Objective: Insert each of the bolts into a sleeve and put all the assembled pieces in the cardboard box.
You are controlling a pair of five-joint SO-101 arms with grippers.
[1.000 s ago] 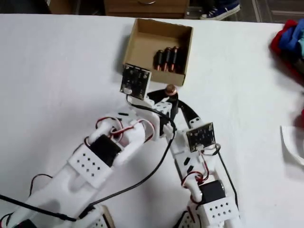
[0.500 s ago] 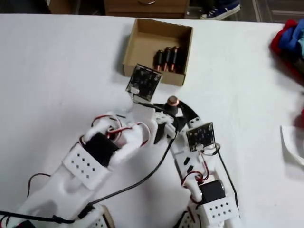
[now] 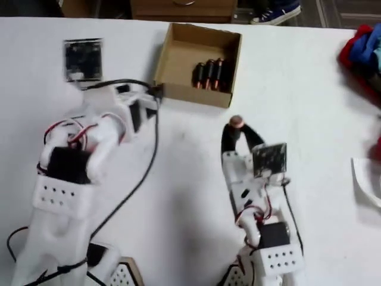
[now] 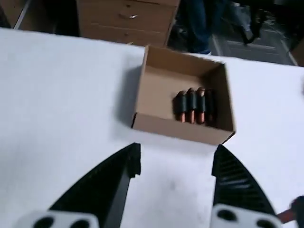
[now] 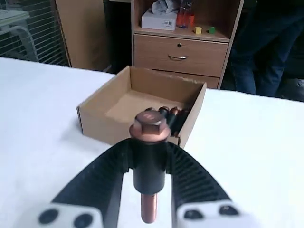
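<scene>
Copper bolt [image 5: 150, 126] in black sleeve [image 5: 149, 167], brown cardboard box [image 3: 191, 93], white table [image 3: 309, 89].

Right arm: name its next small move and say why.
Probably reach forward until the held piece is over the box. The right jaws are shut on a sleeve with a bolt through it, held upright and short of the box, where four pieces already lie. The left jaws stand open, left of the box, apparently out of the path.

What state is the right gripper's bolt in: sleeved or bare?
Sleeved: the copper bolt runs through a black sleeve, head above, shank below, in the right gripper.
</scene>
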